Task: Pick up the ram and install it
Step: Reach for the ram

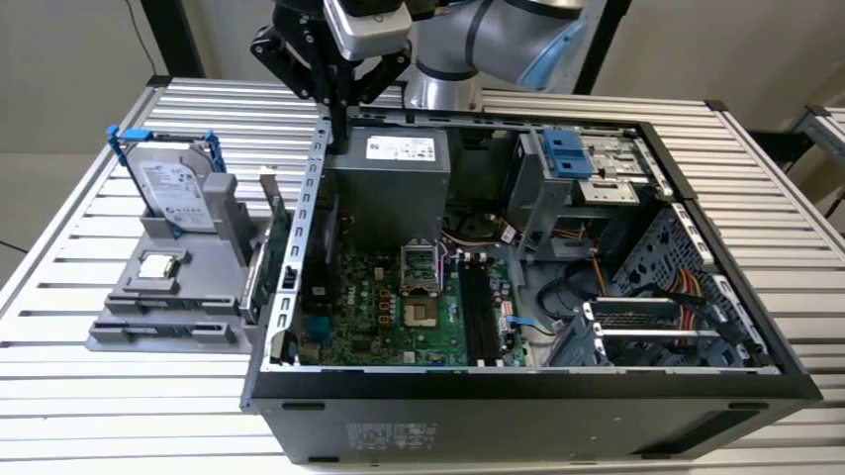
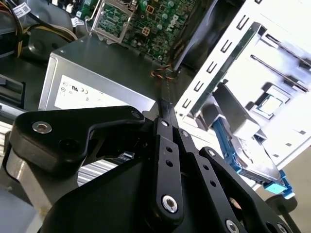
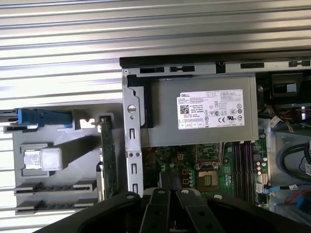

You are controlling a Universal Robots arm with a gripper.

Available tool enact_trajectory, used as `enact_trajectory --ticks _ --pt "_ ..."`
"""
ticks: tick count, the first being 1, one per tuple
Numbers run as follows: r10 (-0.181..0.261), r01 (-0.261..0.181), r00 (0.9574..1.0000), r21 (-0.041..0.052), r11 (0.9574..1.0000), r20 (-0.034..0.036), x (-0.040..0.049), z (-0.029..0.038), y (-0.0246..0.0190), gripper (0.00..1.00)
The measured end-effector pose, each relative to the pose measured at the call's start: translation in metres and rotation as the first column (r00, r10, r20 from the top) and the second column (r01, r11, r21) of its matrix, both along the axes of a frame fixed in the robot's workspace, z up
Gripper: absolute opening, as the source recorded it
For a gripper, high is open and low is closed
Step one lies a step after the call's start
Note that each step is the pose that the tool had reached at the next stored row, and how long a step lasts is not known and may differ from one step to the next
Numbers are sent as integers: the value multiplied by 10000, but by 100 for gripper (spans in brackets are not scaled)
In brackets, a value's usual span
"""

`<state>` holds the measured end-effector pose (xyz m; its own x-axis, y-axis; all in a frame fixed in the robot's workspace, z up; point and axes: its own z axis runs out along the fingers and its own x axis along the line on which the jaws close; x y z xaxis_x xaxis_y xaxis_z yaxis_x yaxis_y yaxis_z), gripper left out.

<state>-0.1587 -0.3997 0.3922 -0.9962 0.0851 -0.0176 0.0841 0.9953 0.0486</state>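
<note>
The worktop (image 1: 106,396) is made of ribbed silver metal slats, and an open black computer case (image 1: 528,406) lies on it. The black hand (image 1: 339,139) hangs over the case's far corner at the exterior view's left, above the grey metal power supply box (image 1: 383,198). The hand is clenched: its thin flat fingers (image 2: 165,109) press together with nothing between them. The ram (image 1: 169,330), a long narrow dark stick, seems to lie in the grey plastic tray (image 1: 113,343), in the slot nearest the worktop's near edge, well apart from the hand. The first wrist view gives the box's white label (image 3: 210,109) from above, and the square silver chip (image 3: 43,159) in the tray.
</note>
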Motion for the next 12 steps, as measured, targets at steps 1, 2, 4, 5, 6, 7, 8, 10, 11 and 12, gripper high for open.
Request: enact_trajectory --ticks 1,2,4,5,6,7,8,10,11,12 --pt "1 -1 10000 0 10000 -1 -10 0 0 0" --pt "0 0 10000 0 10000 -2 -19 0 0 0" --pt "0 0 10000 0 10000 -5 -39 0 0 0" --pt "0 0 10000 0 10000 -7 -48 0 0 0" --pt "0 0 10000 0 10000 -8 -56 -1 0 0" --pt "0 0 10000 0 10000 -11 -65 -1 0 0" --pt "0 0 10000 0 10000 -13 -75 -1 0 0" --pt "0 0 10000 0 10000 -16 -94 -1 0 0" --pt "0 0 10000 1 10000 -17 -105 -1 0 0" --pt "0 0 10000 1 10000 -19 -115 -1 0 0"
